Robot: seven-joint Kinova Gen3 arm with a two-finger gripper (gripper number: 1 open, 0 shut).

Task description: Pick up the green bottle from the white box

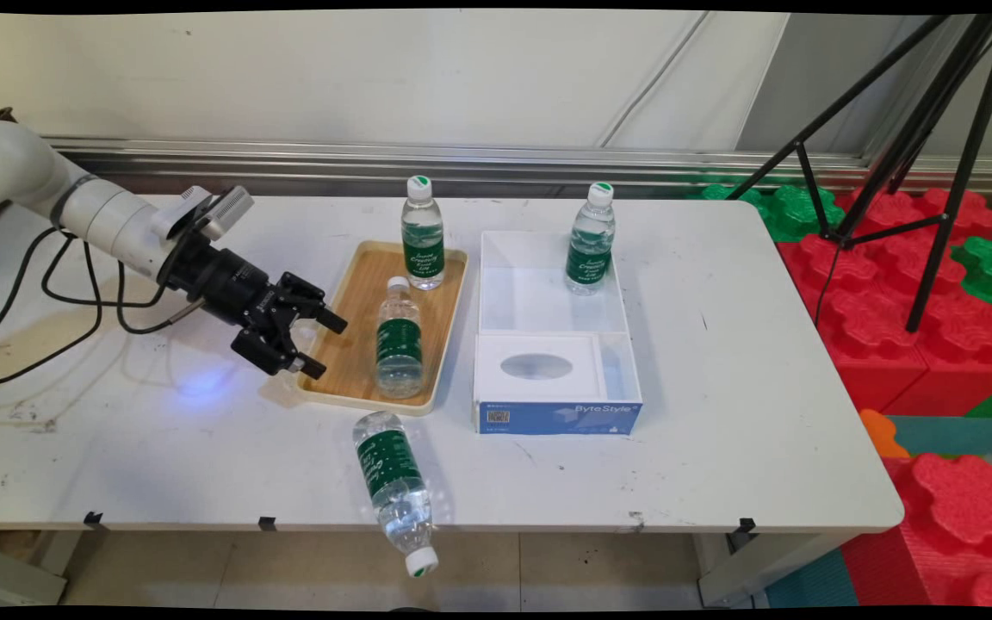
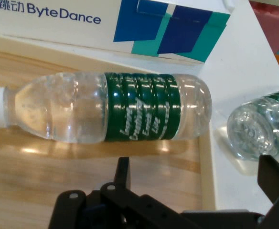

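The gripper (image 1: 317, 344), fingers spread and empty, hangs over the left rim of the wooden tray (image 1: 446, 263). Directly ahead of it, a clear water bottle with a green label (image 1: 399, 347) (image 2: 115, 113) stands upright on the tray. Farther ahead and to its left stands a second bottle (image 1: 423, 244). To its right, a third bottle (image 1: 394, 487) (image 2: 260, 129) lies on its side, cap overhanging the table's near edge.

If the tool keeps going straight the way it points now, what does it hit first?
Most likely the nearer upright bottle on the wooden tray. The open tool points across the tray at it, and the hand view shows it dead ahead. Depth is unclear, so a low finger might reach the tray first.
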